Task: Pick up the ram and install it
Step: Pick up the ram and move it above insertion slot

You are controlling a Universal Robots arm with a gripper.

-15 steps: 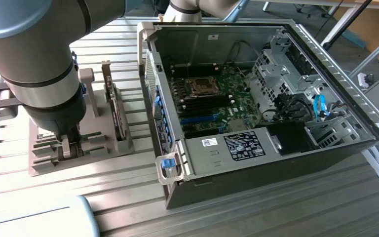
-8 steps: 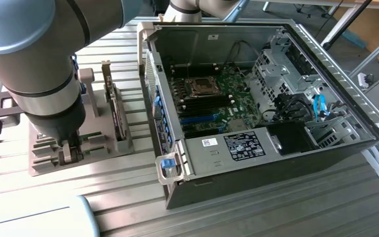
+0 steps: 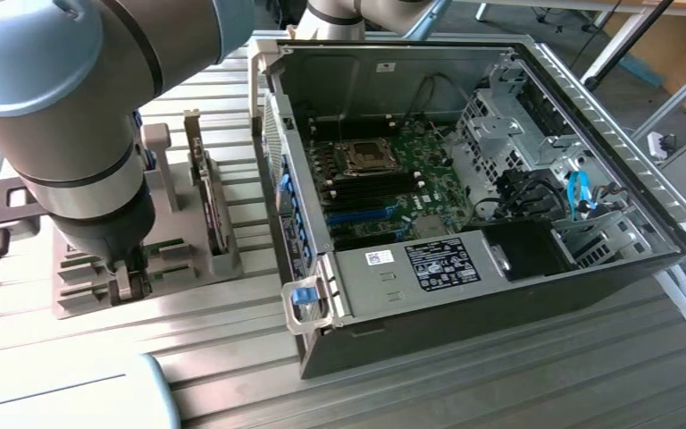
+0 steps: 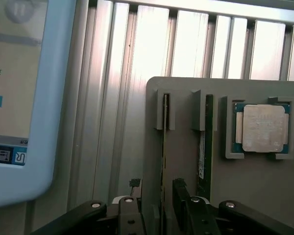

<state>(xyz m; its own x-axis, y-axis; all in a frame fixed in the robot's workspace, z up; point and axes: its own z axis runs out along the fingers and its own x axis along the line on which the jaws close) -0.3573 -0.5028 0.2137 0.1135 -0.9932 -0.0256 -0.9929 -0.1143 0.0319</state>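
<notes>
On the grey slotted holder (image 4: 264, 196) the thin green ram stick (image 4: 202, 156) is stood edgewise — judged light, stiff, fragile, best gripped across its faces; the black claw (image 4: 156, 200) is spread, empty.

Arm (image 3: 57, 98) is seen entering from the exterior view's upper left, its grey wrist section turned straight down. Gripper (image 3: 129, 284) is carried low at its end, pointed downward. Jaws are set wide apart; the two dark fingers (image 4: 182, 198) are seen well separated in the wrist view.
</notes>
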